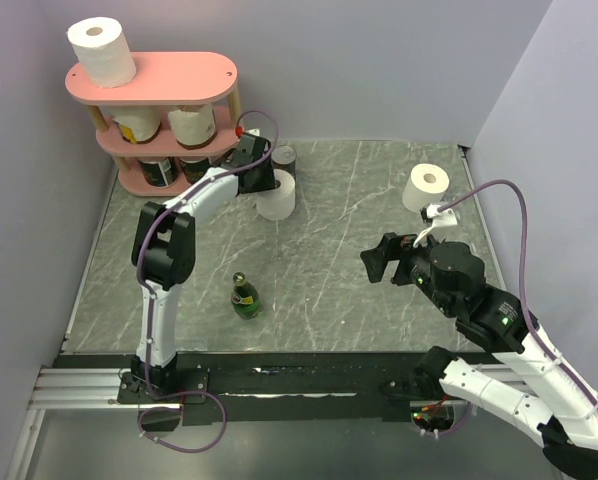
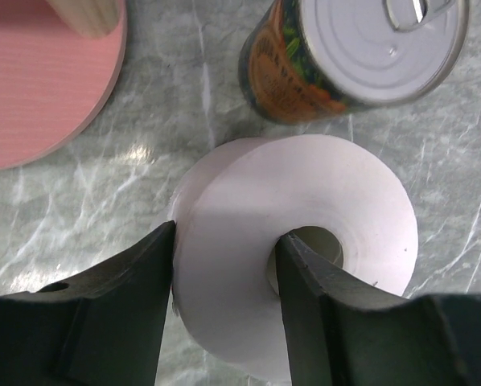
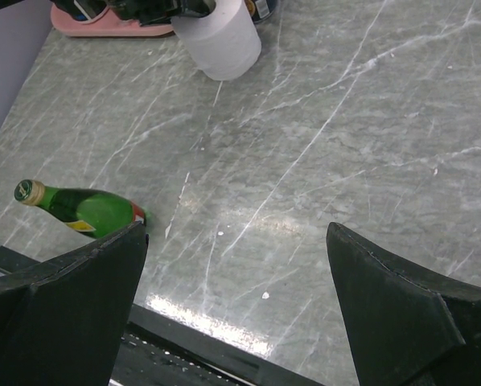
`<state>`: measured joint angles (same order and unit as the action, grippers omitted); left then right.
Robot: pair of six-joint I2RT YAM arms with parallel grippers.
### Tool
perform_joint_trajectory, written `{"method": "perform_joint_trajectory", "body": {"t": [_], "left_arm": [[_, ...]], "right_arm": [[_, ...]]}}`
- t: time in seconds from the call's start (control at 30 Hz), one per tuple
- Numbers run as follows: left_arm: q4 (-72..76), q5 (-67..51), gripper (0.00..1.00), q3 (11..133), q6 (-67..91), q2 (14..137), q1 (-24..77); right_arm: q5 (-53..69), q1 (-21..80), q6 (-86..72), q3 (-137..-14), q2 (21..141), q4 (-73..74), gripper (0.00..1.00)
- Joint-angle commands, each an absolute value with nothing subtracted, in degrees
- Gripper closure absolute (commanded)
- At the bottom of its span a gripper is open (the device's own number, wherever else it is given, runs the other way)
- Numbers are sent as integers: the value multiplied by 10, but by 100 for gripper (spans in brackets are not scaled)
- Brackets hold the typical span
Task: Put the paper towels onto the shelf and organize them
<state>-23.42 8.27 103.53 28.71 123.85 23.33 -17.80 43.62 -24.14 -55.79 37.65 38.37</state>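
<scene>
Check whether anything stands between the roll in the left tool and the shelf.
Nothing visible does. The left tool holds the white roll, and only bare table lies between it and the shelf. The tin can stands close beside the roll, but off that line.

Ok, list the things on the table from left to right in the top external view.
Pink shelf → green bottle → gripped white roll → lone white roll at far right. Tin can left out: it overlaps the gripped roll.
</scene>
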Motion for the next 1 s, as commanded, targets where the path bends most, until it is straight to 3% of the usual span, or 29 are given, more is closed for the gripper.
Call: {"method": "perform_joint_trajectory", "body": {"t": [0.0,0.4,0.7,0.97], "left_arm": [[-256,72,53,1049,290,1161,234],[-308,58,57,1058,294,976,235],[-378,141,56,1169,272,918,229],[-402,142,57,1275,265,920,145]], "right_arm": [[-191,434,-233,-573,384,368,1],[-184,434,-241,-575,381,372,0],[-171,435,-250,-572,359,388,1],[-163,435,-256,-577,338,403,0]]}}
